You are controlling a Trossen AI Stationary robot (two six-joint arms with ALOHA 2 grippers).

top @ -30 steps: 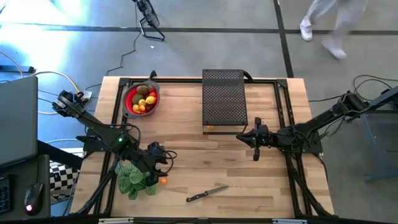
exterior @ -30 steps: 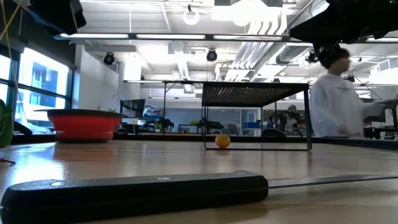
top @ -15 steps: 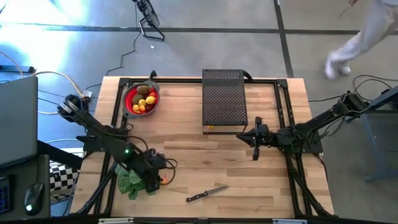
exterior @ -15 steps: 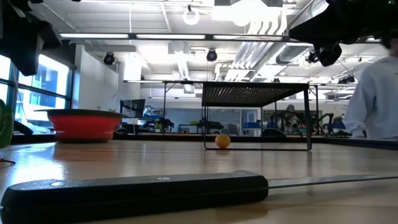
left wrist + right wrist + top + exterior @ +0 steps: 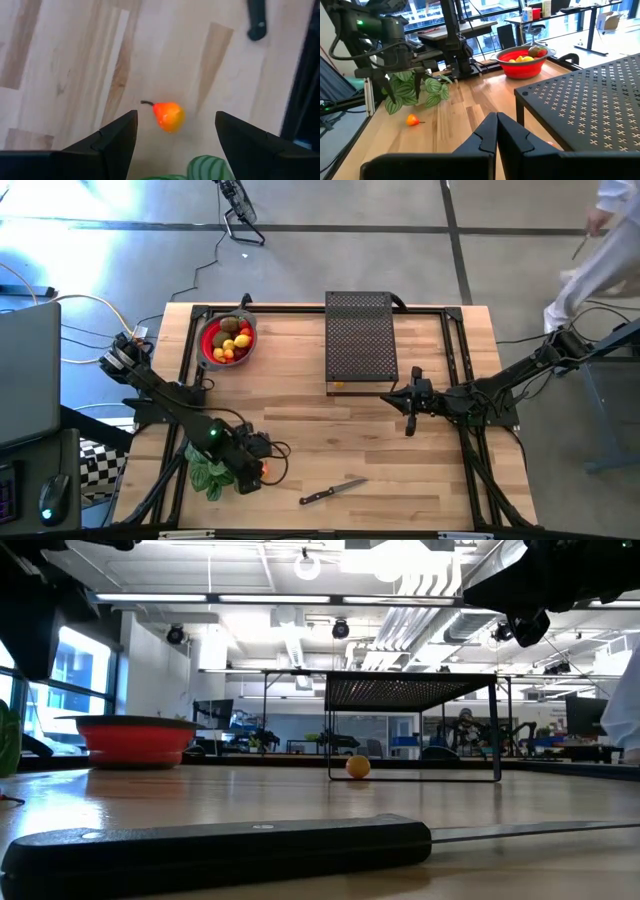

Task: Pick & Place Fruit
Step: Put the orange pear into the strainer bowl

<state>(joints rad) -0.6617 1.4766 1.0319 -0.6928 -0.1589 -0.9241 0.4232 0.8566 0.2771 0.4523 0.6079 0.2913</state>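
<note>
Counted two loose small orange fruits: one pear-shaped under spread left gripper, one beneath black mesh rack; right gripper pressed together.

orange fruit, red bowl, green-striped plant

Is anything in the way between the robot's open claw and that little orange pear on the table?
Nothing visible blocks it. The left gripper hangs open right above the small orange pear-shaped fruit, with bare wooden table on most sides of it. The green striped leafy plant sits just beside it, not between.
</note>
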